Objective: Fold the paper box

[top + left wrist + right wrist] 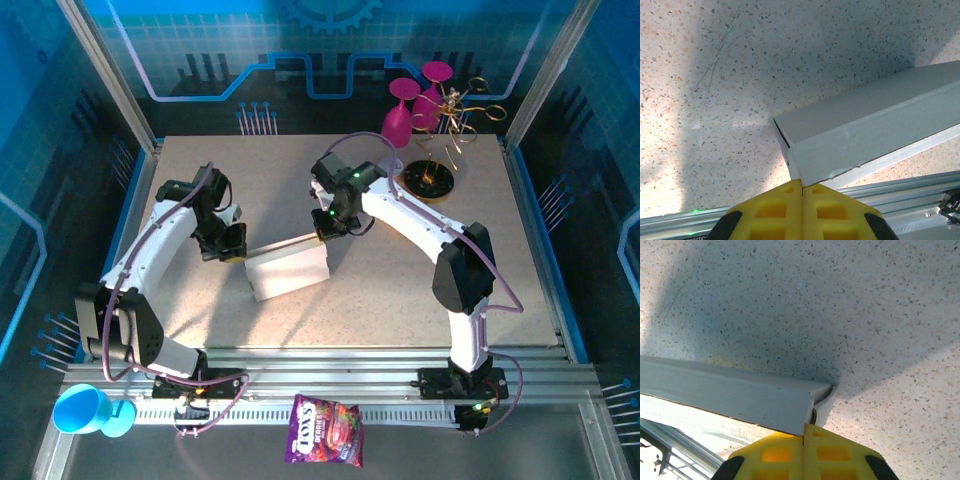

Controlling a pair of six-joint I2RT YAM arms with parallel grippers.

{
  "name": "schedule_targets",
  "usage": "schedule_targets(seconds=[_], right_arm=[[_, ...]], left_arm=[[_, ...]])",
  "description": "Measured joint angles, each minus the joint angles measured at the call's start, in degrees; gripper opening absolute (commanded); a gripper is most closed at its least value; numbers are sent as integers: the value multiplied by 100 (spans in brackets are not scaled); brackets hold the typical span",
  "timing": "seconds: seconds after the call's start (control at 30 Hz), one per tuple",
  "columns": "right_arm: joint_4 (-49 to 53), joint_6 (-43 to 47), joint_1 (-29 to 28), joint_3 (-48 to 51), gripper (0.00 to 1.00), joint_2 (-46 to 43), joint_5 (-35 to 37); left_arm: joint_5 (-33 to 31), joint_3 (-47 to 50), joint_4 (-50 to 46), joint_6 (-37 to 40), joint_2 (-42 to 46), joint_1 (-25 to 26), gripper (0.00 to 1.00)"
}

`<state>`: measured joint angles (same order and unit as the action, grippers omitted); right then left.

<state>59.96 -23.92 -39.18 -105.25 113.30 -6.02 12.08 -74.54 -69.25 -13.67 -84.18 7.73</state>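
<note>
At your far left, a light-blue plastic cup (85, 410) sits beside the left arm's base, off the speckled beige tabletop (420, 290). Your left pincer (232, 250) is at the left end of the plain white thin-cardboard paper box (288, 270). The left wrist view shows its yellow pads (775, 212) pressed flat together, with the box's lower corner running into the seam between them, so it is clamped on that thin edge. The paper box lies near the middle of the tabletop, spanning the gap between your two pincers, with its long side running left to right. Your right pincer (325, 232) is at the box's far right corner. The right wrist view shows its pads (835, 455) closed tight too, pinching the corner fold. A purple foil candy bag (325, 428) lies flat on the near ledge between the arm bases. Toward the far right corner stand two magenta stemmed glasses (410, 110) and a gold wire stand on a dark round dish (432, 180), well apart from the box.
</note>
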Motion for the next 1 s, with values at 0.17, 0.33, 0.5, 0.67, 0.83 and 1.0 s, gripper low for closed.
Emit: schedule_targets(seconds=[0.17,0.33,0.5,0.67,0.83,1.0], right_arm=[[9,-4,24,-20,0,0,4],[7,-22,26,-17,0,0,31],[2,-31,33,-17,0,0,90],[2,-50,44,-17,0,-2,120],[-7,-66,66,-9,0,-2,129],[-66,-68,92,28,0,-9,129]], left_arm=[[-2,-107,-35,-50,0,0,2],[20,-173,-37,-131,-4,0,2],[87,-188,-57,-151,-44,0,2],[129,-293,-125,-149,-162,0,2],[197,-407,-238,-149,-289,0,2],[247,-483,-313,-149,-337,0,2]])
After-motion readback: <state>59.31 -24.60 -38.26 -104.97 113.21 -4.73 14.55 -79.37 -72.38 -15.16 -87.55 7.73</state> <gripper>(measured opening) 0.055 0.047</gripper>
